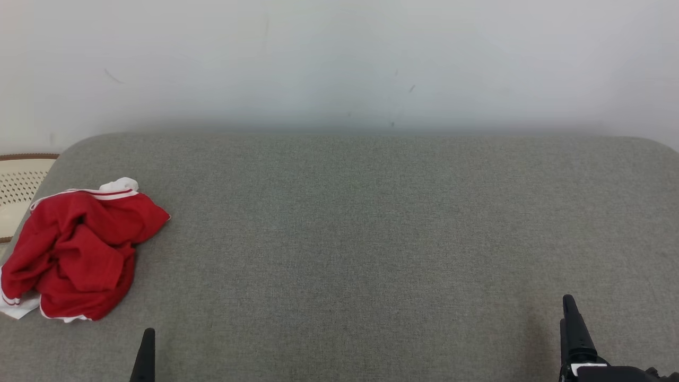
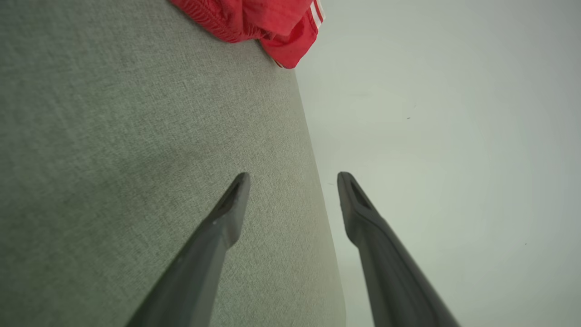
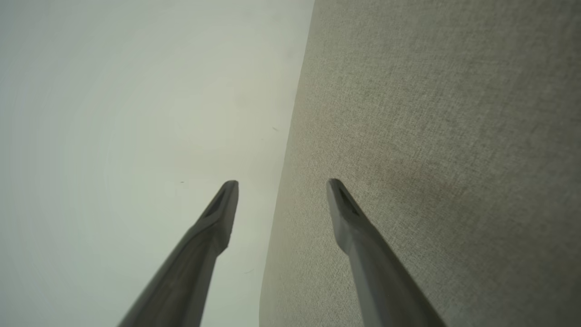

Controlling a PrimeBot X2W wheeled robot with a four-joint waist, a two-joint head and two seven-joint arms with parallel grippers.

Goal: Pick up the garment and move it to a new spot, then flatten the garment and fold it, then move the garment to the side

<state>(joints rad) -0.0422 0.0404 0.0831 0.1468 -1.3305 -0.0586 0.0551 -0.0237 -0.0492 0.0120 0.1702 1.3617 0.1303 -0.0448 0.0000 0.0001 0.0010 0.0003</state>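
- The crumpled red garment (image 1: 79,249) with white trim lay at about 8 o'clock in the head view, on the grey fabric-covered surface (image 1: 371,223), close to that surface's left edge.
- The left gripper (image 2: 293,175) sat at 7 o'clock, near the garment but not touching it. Its fingers were spread wide with nothing between them.
- The right gripper (image 3: 282,181) sat at 5 o'clock, well apart from the garment, jaws likewise parted and empty.
- Risk: the heap lay so near the edge that a sideways nudge from an arriving finger could push it over.
- Risk: a pinch into the bunched middle would probably catch several layers at once. The garment would then lift as a knot and be hard to flatten.
- Risk: long fingers coming down steeply could dig into the soft upholstery instead of sliding under the cloth.
- Hard to tell: whether it was shorts or a shirt, as the folds hid its outline.
- Cut off: the garment's lower left corner ran to the frame edge. One left finger showed in the head view, and the left wrist view caught a red corner at 12 o'clock.
- A cream perforated object (image 1: 18,185) with a brown rim, at 9 o'clock, was cropped and unidentifiable.
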